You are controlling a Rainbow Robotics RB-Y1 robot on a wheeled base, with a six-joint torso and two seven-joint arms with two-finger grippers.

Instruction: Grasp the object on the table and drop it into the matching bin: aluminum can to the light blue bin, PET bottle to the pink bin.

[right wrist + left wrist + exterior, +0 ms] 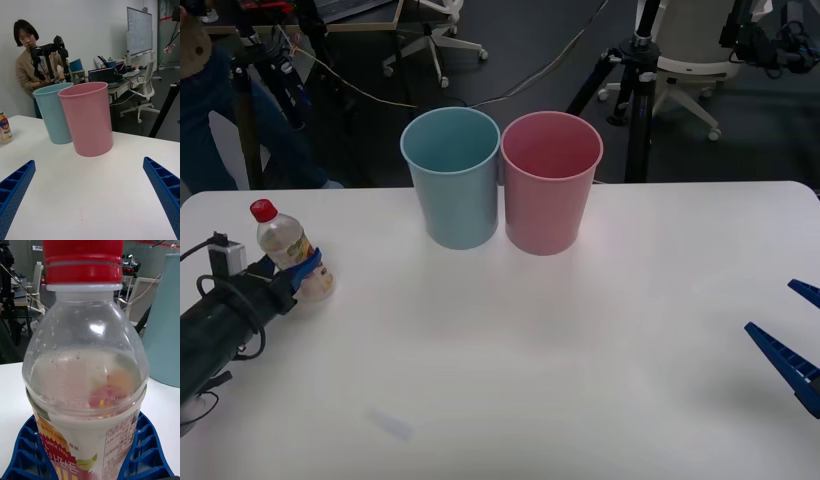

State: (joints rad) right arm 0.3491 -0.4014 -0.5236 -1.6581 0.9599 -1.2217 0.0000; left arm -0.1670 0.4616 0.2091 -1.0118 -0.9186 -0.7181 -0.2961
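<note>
The PET bottle (283, 243), clear with a red cap and a pale label, stands upright at the table's (530, 350) left side. My left gripper (304, 272) is shut on its lower body, and the blue fingers (26, 450) hug both sides of the bottle (86, 363). The light blue bin (452, 185) and the pink bin (550, 190) stand side by side at the table's far middle, the pink one on the right. My right gripper (770, 305) hovers open and empty near the right edge, facing the pink bin (88, 120), the light blue bin (54, 112) and the far-off bottle (4, 127).
The light blue bin (167, 315) stands well away from the bottle. Behind the table's far edge stand a black tripod (635, 90) and office chairs (685, 60). Bare white tabletop lies between the bottle and the bins.
</note>
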